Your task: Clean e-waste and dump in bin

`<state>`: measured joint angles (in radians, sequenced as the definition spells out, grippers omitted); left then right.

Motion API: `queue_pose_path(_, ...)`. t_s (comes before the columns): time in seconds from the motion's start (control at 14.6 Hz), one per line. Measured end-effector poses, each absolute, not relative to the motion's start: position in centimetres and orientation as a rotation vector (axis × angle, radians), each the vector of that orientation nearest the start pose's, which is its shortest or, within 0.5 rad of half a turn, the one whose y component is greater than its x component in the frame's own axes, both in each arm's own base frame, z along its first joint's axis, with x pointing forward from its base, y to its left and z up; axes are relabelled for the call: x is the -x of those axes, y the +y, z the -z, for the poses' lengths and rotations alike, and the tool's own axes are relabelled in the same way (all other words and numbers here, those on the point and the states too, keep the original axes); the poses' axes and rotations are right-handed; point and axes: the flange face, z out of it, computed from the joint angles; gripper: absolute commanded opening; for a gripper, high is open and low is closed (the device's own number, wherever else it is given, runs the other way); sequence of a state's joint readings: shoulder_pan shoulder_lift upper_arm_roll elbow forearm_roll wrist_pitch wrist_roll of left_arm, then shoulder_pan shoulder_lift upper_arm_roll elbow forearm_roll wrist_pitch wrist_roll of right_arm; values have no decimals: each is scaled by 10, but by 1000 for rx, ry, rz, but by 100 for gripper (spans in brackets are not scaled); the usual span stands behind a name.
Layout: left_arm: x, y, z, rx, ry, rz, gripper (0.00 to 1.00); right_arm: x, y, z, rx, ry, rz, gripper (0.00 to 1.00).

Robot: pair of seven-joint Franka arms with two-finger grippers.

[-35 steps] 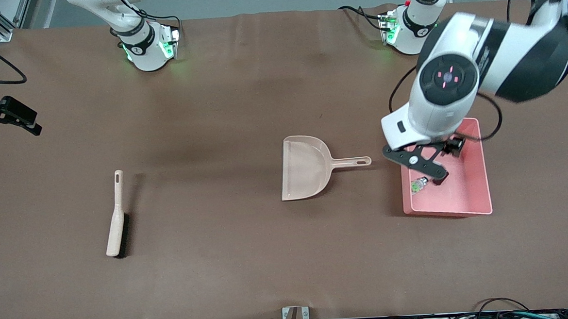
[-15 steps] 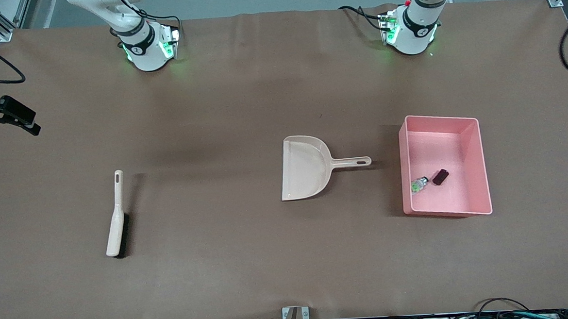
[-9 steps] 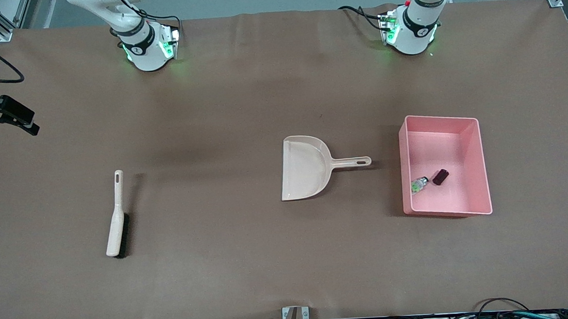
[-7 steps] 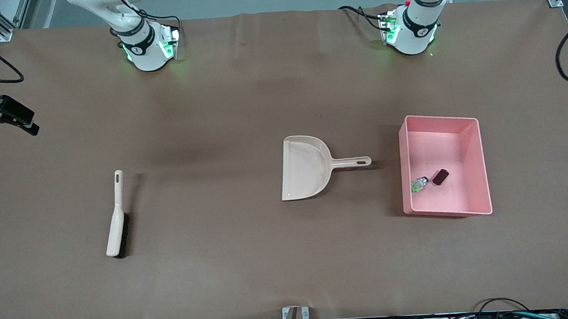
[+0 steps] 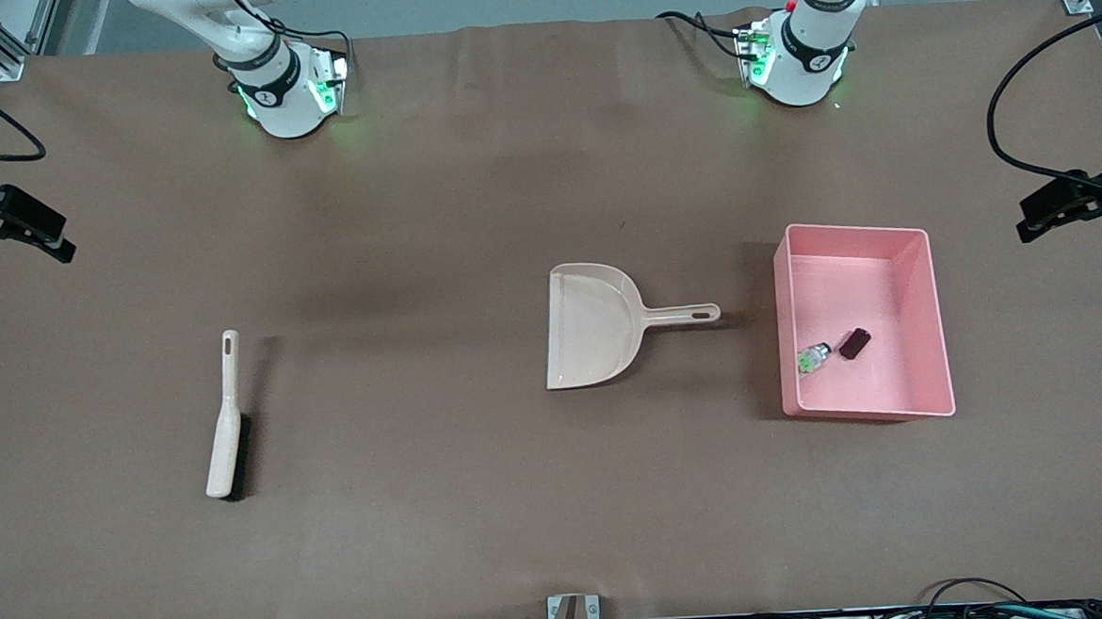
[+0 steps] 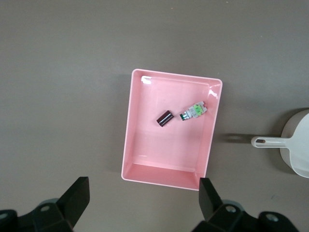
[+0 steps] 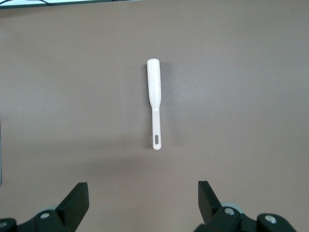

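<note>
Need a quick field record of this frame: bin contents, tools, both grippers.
bin: pink tub toward the left arm's end of the table
in bin: white component and maroon block, side by side
dustpan: empty, handle pointing at the bin
brush: flat on the table toward the right arm's end
left gripper: open, high over the bin
right gripper: open, high over the brush

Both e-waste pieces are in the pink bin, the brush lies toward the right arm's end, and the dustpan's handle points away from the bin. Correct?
Not quite: the front view shows the dustpan with its handle pointing toward the pink bin. Both e-waste pieces are in it, and the brush lies toward the right arm's end.
</note>
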<state>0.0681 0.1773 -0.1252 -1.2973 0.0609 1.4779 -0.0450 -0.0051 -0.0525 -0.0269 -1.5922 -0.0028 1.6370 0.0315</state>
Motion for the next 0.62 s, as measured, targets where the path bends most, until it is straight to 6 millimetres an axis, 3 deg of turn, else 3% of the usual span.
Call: queue_pose_path(0.62,-598,-47,-636,3096,12,-9,100,-544,-20,-648,3138,107,133,100)
